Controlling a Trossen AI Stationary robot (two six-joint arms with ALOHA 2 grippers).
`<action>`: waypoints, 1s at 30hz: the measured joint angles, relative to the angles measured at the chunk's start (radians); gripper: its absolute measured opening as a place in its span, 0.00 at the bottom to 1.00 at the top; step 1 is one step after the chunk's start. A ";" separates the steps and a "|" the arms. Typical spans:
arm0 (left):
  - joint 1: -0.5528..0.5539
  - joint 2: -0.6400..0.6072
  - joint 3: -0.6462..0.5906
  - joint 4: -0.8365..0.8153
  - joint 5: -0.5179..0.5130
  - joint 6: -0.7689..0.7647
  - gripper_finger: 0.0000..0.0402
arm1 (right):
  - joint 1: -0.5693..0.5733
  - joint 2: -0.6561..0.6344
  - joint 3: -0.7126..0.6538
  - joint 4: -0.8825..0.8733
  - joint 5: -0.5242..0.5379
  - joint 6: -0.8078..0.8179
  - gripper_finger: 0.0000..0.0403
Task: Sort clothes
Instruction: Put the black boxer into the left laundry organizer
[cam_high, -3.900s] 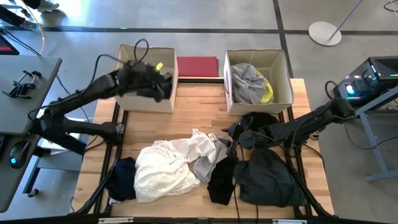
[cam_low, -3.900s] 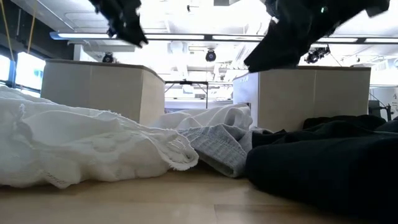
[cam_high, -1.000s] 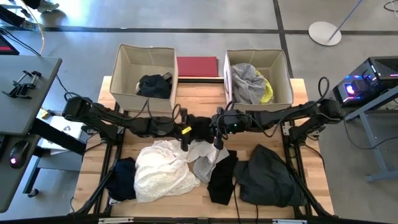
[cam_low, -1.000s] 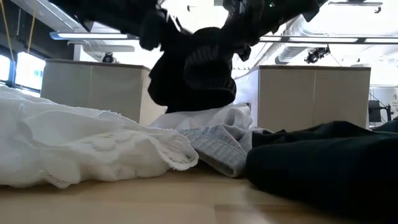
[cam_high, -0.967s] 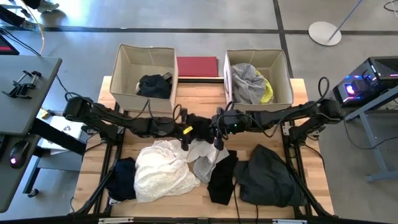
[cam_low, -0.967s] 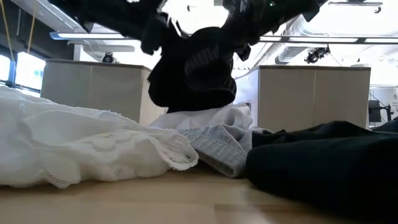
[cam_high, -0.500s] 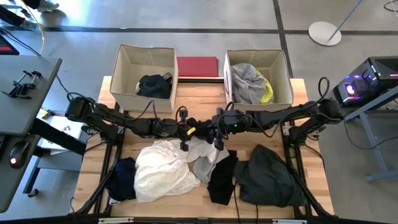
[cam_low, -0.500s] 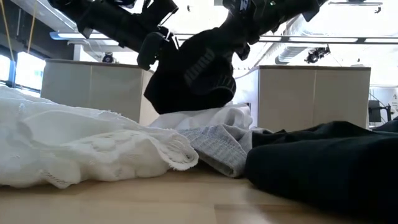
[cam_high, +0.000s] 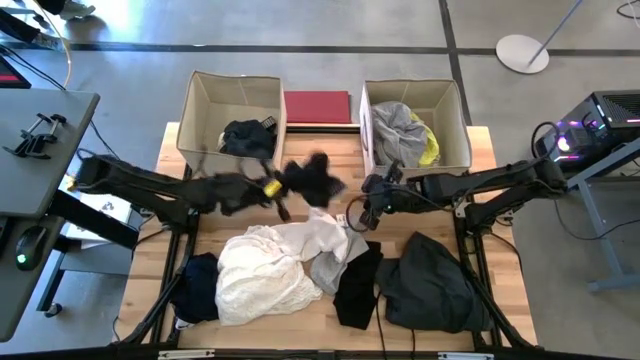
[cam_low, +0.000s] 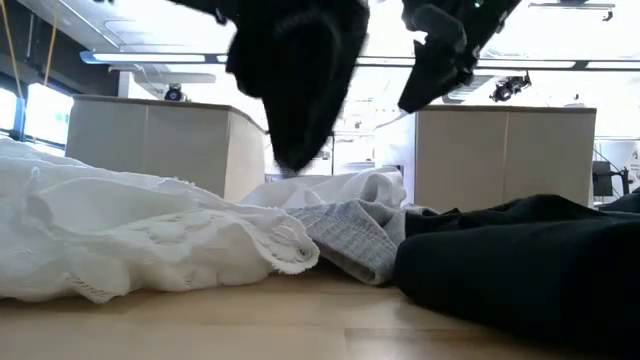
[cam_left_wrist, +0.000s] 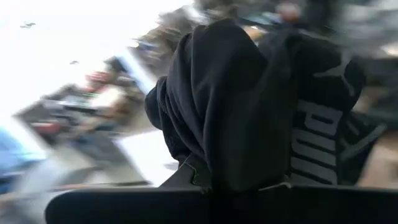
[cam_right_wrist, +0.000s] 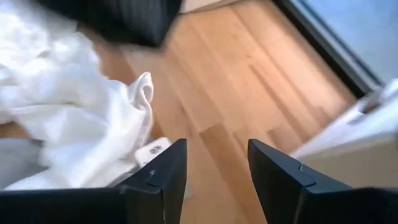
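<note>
My left gripper (cam_high: 276, 192) hangs over the table's middle, shut on a black garment (cam_high: 312, 178) with white lettering (cam_left_wrist: 309, 140). The garment is clear of the table and dangles in the low view (cam_low: 295, 70). To its right my right gripper (cam_high: 365, 211) is open with nothing between its fingers (cam_right_wrist: 217, 168). White (cam_high: 262, 268), grey (cam_high: 330, 268), black (cam_high: 354, 288), dark grey (cam_high: 430, 285) and navy (cam_high: 198, 285) clothes lie on the table's near half. My left gripper holds the black garment by a bunched fold (cam_left_wrist: 214, 177), several layers gathered together. The cloth covers the fingers in the wrist view, so the exact part is hidden. The garment hangs slack from the gripper, lifted clear of the clothes below.
Two beige boxes stand at the far edge: the left box (cam_high: 200, 150) holds a black garment, the right box (cam_high: 455, 150) grey and yellow clothes. A dark-red rectangle (cam_high: 318, 105) lies between them. Bare wood (cam_high: 330, 150) shows in front of the boxes.
My left gripper has shut on the black garment and my right gripper has opened and let it go. The left gripper has carried the garment toward the table's left and far edge, where it swings. The right gripper has drawn back toward the right.
</note>
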 joint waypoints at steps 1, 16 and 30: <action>0.001 -0.035 0.000 0.019 -0.050 0.046 0.02 | 0.006 0.003 0.000 -0.004 0.025 0.007 0.39; 0.523 -0.260 0.121 -0.389 -0.316 0.057 0.01 | 0.039 0.047 0.000 0.037 0.111 0.007 0.39; 0.992 0.133 0.132 -0.991 0.404 -0.499 0.05 | 0.039 0.047 -0.001 0.043 0.082 0.026 0.39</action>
